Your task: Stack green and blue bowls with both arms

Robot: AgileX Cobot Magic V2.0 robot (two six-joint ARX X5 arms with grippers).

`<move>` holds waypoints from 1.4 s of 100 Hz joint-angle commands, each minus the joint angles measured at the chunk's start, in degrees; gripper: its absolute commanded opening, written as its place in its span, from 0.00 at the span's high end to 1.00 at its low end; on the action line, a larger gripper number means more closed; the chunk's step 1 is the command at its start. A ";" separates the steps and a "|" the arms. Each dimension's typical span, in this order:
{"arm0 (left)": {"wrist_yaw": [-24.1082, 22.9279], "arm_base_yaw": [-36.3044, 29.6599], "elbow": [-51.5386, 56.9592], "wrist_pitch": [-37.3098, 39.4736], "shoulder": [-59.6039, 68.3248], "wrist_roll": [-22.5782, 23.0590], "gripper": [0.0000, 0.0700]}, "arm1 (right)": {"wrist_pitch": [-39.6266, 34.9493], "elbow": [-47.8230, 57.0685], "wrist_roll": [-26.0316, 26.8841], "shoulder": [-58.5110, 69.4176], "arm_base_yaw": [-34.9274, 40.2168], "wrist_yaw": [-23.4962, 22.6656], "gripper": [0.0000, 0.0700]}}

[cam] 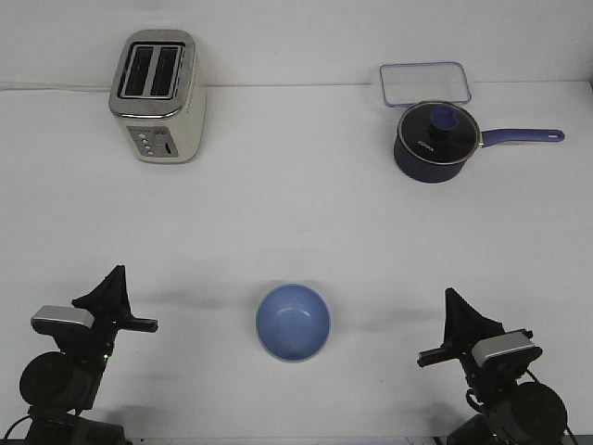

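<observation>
Left gripper (109, 295) at 8 o'clock and right gripper (456, 320) at 4 o'clock: both closed, empty. Blue bowl (293, 322) upright at 6 o'clock between them, untouched. Toaster (156, 95) at 11 o'clock; saucepan (435, 141) at 1 o'clock.

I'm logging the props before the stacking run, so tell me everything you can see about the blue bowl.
The blue bowl is small, round, plain and glossy, light periwinkle in colour, looking like glazed ceramic or plastic. It stands upright, mouth up, and appears empty; no green bowl shows in or under it. It rests alone on the white table, near the front edge, about midway between the two arms. Nothing touches it but the tabletop; neither end effector is near it.
</observation>
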 commanded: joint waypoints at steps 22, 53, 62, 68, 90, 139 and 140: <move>-0.20 -0.04 0.72 0.63 0.09 -0.39 0.98 | 0.90 0.15 -0.15 -0.11 0.31 0.02 1.00; 3.89 3.91 -5.01 1.90 -5.62 6.51 0.98 | 0.90 0.15 -0.15 -0.11 0.31 0.02 1.00; 4.68 5.49 -10.21 4.42 -9.75 6.67 0.98 | 0.90 0.15 -0.15 -0.11 0.31 0.02 1.00; 4.70 6.08 -13.07 5.31 -12.15 6.36 0.98 | 0.87 0.15 -0.15 -0.11 0.31 0.00 1.00; 4.87 6.58 -20.13 7.28 -16.11 4.94 0.98 | 0.87 0.15 -0.15 -0.11 0.31 0.02 1.00; 4.92 6.54 -20.50 6.71 -16.00 4.76 0.98 | 0.90 0.15 -0.15 -0.11 0.31 0.02 1.00; 4.92 6.54 -20.50 6.73 -16.00 4.76 0.98 | 0.90 0.15 -0.15 -0.11 0.31 0.02 1.00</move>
